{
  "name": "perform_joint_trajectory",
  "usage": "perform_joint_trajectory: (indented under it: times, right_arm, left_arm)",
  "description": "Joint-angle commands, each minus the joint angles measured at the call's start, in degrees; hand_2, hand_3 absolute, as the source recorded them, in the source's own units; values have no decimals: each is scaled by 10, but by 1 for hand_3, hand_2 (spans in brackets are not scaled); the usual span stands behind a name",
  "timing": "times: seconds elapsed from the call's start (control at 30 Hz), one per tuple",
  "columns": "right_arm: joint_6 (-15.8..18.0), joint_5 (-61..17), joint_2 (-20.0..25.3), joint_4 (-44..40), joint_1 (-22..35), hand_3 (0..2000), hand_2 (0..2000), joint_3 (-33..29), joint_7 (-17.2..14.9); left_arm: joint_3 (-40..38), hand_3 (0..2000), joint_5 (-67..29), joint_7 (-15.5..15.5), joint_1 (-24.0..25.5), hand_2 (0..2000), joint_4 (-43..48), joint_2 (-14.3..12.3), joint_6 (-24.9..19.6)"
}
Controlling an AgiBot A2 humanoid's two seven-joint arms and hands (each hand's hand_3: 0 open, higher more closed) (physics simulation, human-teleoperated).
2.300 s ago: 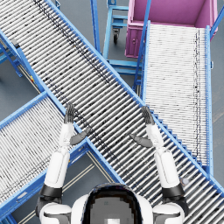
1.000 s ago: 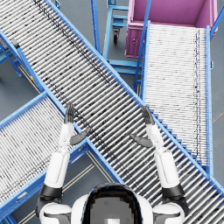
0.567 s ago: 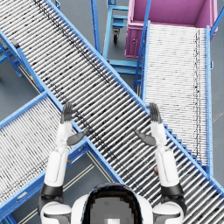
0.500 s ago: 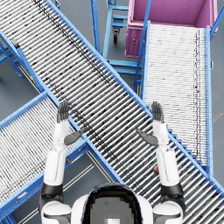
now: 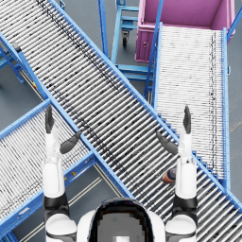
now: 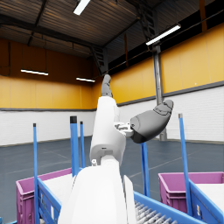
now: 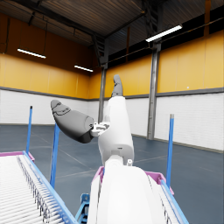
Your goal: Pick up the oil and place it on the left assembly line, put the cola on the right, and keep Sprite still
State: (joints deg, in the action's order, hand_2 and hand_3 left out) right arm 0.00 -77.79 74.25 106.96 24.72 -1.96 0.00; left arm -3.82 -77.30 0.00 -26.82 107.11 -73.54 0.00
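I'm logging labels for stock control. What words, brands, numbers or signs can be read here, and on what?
No text is readable.
Small orange-and-dark object on the middle conveyor, half hidden by the right arm: too small to read any label.
Pink bin, walls: no writing visible.

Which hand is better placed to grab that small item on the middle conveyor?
Right. The small orange item lies on the middle conveyor beside the right forearm, partly hidden by it. The right hand and left hand are both empty, but the left is across the belt.
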Motion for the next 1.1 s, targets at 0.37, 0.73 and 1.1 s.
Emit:
perform_joint_trajectory:
  times: [0.37,0.73,1.1]
  right_arm:
    - [0,-12,8,-16,13,0,0,-30,0]
    - [0,-12,14,-25,10,0,0,-41,0]
    - [0,-12,22,-20,-5,0,0,-50,0]
  left_arm:
    - [-8,0,-17,0,-20,0,7,-7,0]
    - [-10,0,-17,0,-21,0,16,-13,0]
    - [-7,0,-17,0,-16,0,18,-20,0]
